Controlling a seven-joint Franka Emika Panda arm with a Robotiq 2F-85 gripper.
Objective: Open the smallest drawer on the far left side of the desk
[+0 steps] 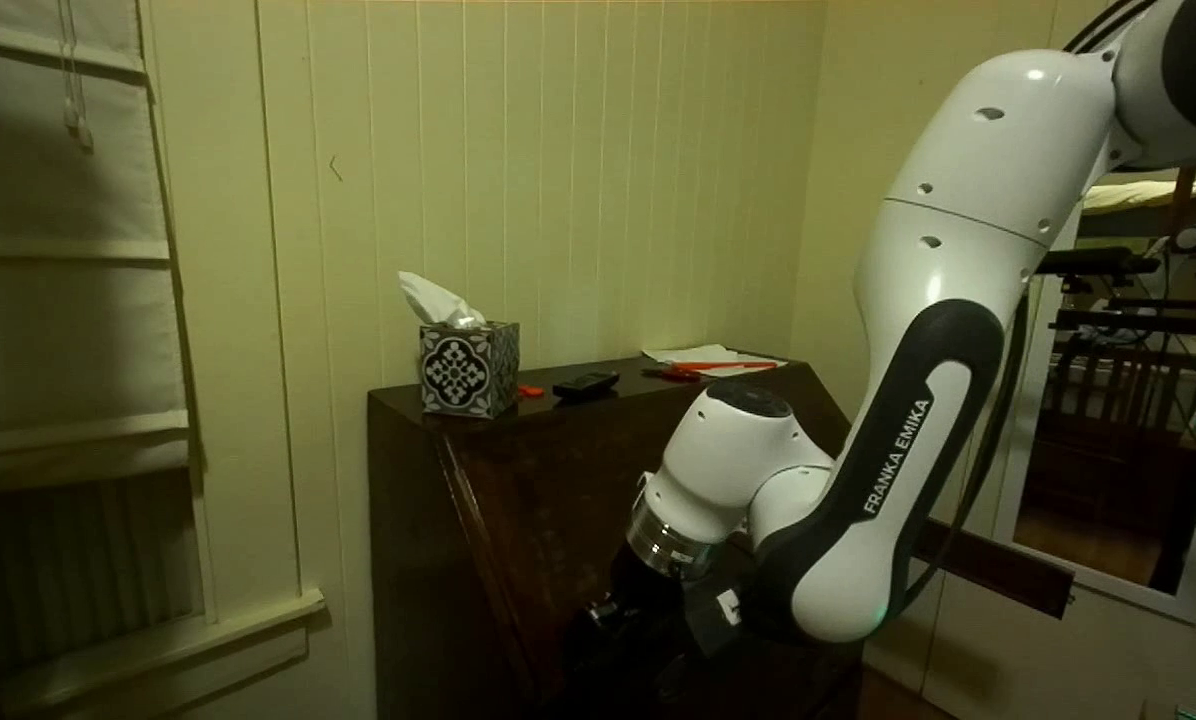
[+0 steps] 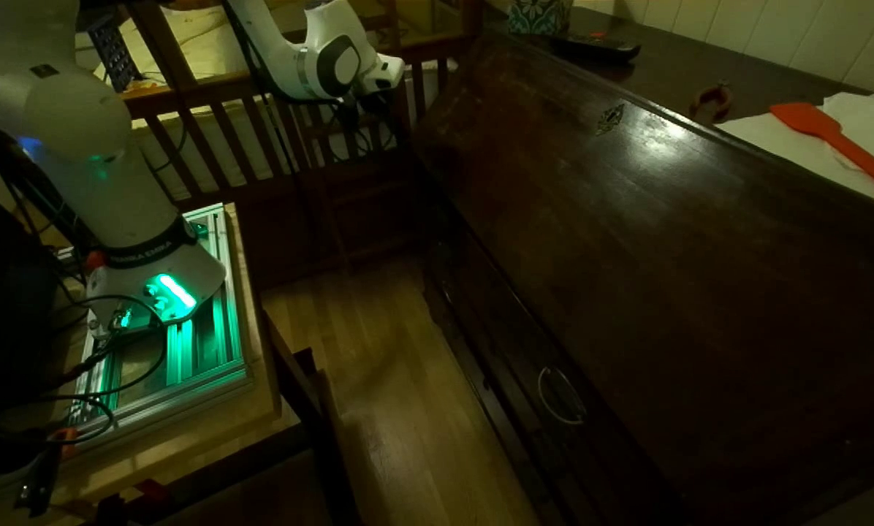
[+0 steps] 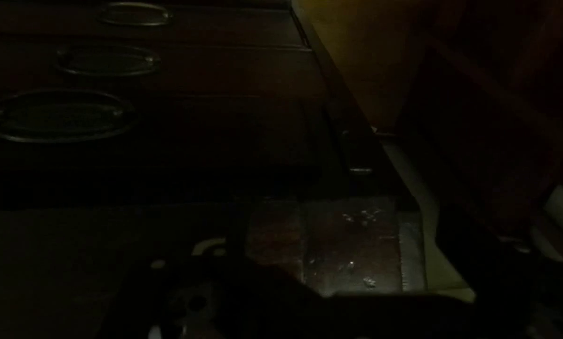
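Note:
The dark brown desk (image 1: 548,490) has a sloping front, also seen in an exterior view (image 2: 663,277). In the dim wrist view its drawer fronts with oval handles (image 3: 60,115) lie at upper left. Beside the top one, near the desk's corner, is a narrow upright drawer front (image 3: 349,141) with a shiny edge, which looks like the smallest drawer. My gripper (image 3: 328,240) is open, its dark fingers apart with the sloping panel's corner showing between them. It is empty and short of the narrow front. The gripper also shows in both exterior views (image 1: 638,640) (image 2: 364,120). Contact is too dark to tell.
On the desk top are a patterned tissue box (image 1: 468,370), a black remote (image 1: 585,385), a red spatula (image 2: 839,139) and white paper (image 2: 758,135). A dark wooden board (image 1: 1003,568) sticks out past the arm. A railed wooden bed (image 2: 225,128) stands behind the arm.

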